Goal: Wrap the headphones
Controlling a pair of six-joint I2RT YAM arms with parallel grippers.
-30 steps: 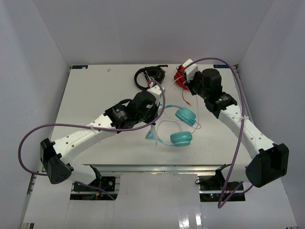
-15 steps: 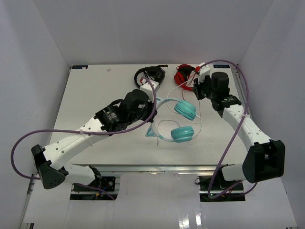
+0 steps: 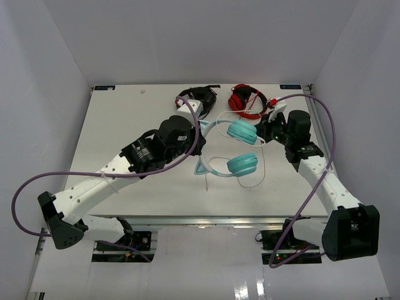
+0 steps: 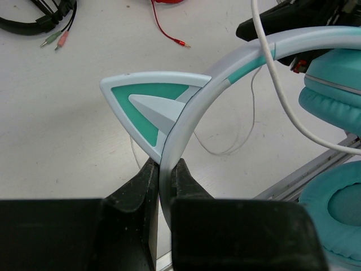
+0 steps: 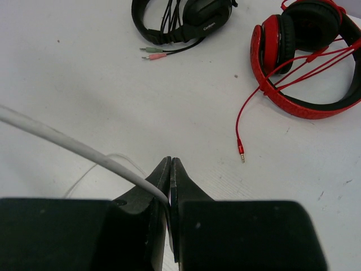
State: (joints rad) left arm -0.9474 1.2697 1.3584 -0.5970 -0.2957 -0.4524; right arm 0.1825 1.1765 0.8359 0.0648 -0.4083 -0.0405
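The teal headphones (image 3: 241, 132) hang at mid-table, one ear cup above the other (image 3: 242, 164). My left gripper (image 4: 165, 169) is shut on their pale headband (image 4: 186, 121), just below a cat-ear point (image 4: 151, 104). A teal cup (image 4: 333, 90) shows at the right of the left wrist view. The thin white cable (image 3: 262, 164) trails from the cups in a loop to the right. My right gripper (image 5: 170, 166) is shut on that cable (image 5: 56, 138); in the top view it (image 3: 270, 125) sits just right of the upper cup.
Black headphones (image 3: 197, 97) and red headphones (image 3: 247, 100) lie at the far edge of the table, beyond the teal pair. The red cable's plug (image 5: 241, 151) lies loose just ahead of my right fingers. The table's front edge (image 3: 206, 217) is well away from the lower cup.
The left gripper has lifted the headphones higher. The right gripper has moved right and nearer, off the red headphones, drawing the white cable along. Both stayed shut.
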